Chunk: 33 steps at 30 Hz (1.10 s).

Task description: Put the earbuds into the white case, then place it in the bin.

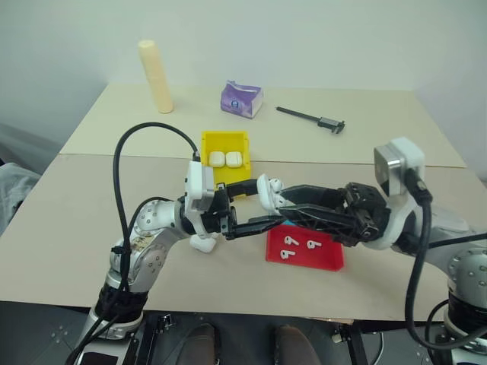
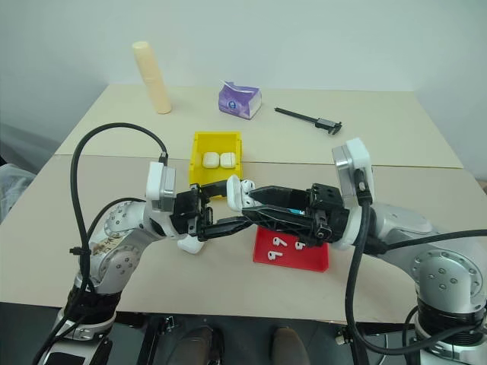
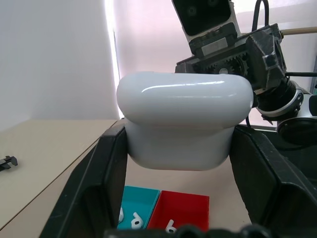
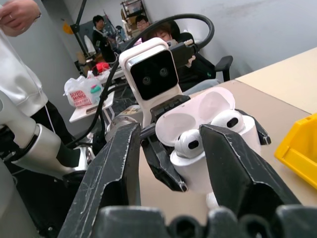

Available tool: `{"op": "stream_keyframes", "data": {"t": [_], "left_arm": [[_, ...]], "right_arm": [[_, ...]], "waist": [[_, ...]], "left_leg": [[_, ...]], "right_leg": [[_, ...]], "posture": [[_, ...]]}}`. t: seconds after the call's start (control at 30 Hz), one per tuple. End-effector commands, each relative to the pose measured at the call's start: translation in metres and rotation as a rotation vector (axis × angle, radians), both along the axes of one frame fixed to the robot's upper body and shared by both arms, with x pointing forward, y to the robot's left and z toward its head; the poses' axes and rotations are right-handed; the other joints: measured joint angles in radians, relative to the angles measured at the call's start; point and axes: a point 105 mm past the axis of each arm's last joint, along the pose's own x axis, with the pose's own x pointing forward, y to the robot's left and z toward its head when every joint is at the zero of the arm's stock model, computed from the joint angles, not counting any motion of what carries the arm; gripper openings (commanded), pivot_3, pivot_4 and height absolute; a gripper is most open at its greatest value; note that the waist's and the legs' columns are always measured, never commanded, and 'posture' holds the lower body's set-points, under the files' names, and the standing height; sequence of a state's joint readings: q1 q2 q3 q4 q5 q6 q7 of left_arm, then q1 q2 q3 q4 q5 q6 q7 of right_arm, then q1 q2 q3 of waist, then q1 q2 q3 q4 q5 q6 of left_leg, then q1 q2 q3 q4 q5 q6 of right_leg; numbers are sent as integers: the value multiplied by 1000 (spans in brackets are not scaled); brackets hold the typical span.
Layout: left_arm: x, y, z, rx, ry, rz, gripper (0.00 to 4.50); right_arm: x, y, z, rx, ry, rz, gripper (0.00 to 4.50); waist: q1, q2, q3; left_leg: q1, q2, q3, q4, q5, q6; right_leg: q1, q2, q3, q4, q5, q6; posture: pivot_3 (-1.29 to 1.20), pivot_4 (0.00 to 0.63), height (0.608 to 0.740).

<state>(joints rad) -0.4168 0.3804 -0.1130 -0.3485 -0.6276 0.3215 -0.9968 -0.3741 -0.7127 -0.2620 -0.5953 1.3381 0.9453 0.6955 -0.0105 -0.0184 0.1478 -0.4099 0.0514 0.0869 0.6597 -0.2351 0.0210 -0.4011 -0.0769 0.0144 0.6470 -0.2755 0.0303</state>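
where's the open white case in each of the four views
left eye view: white case at centre, held above the table.
right eye view: centre, just below the yellow bin.
left wrist view: centre, between that gripper's fingers.
right wrist view: centre-right, lid up.
Shared landmark: the yellow bin.

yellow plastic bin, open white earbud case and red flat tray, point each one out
yellow plastic bin (image 1: 214,141), left eye view, left wall.
open white earbud case (image 4: 218,144), right wrist view, body below the seated earbuds.
red flat tray (image 2: 308,261), right eye view, bare floor near its right end.
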Motion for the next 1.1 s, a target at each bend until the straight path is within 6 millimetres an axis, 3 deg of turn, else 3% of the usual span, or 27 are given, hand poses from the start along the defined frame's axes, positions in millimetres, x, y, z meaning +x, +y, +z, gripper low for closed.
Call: {"op": "stream_keyframes", "data": {"t": [0.03, 0.17, 0.27, 0.4, 0.43, 0.6, 0.83, 1.1], "left_arm": [[5, -1, 0, 5, -40, 9, 2784], [12, -11, -11, 68, -49, -24, 2784], [13, -22, -21, 154, -62, -122, 2784], [17, -34, -21, 157, -80, -152, 2784], [16, -37, -20, 153, -87, -161, 2784], [12, -47, -12, 106, -99, -186, 2784], [6, -52, -7, 93, -136, -178, 2784], [5, -49, -5, 91, -140, -157, 2784]], "right_arm": [[-3, -14, 24, 38, -116, -10, 2451], [11, -20, 42, -19, -158, -57, 2284], [15, -16, 49, -124, -220, -62, 1601], [23, -7, 53, -248, -279, -74, 159], [23, -5, 52, -271, -286, -67, 35], [19, 4, 40, -393, -358, -25, 35], [21, 7, 32, -424, -385, -27, 35], [25, 3, 18, -527, -421, -33, 35]], "waist": [[1, 0, 0], [-1, 0, 0], [1, 0, 0], [-1, 0, 0], [0, 0, 0], [5, 0, 0], [8, 0, 0], [10, 0, 0]], "left_leg": [[0, 0, 0, 0, 0, 0], [2, 0, 0, 0, 0, 0], [1, 0, 0, 0, 0, 0], [-1, 0, 1, 0, 0, 1], [-2, 0, 0, 0, -1, 1], [-5, 0, 0, 1, -1, 1], [-4, 0, 0, 1, -1, 1], [-4, 0, 0, 2, -1, 1]], "right_leg": [[0, 0, 0, 0, 0, 0], [1, 0, 0, 0, 0, 0], [1, 0, 0, 0, 0, 0], [-1, 0, 0, -1, 0, 0], [-1, 0, 0, -2, 0, 0], [-3, 0, 0, -2, 0, 0], [-3, 0, 0, -1, 0, 1], [-3, 0, 0, -1, 0, 1]], "posture": [[0, 150, 740], [0, 150, 740], [0, 150, 740], [0, 150, 740], [0, 150, 740], [0, 150, 740], [0, 150, 740], [0, 150, 740]]}}
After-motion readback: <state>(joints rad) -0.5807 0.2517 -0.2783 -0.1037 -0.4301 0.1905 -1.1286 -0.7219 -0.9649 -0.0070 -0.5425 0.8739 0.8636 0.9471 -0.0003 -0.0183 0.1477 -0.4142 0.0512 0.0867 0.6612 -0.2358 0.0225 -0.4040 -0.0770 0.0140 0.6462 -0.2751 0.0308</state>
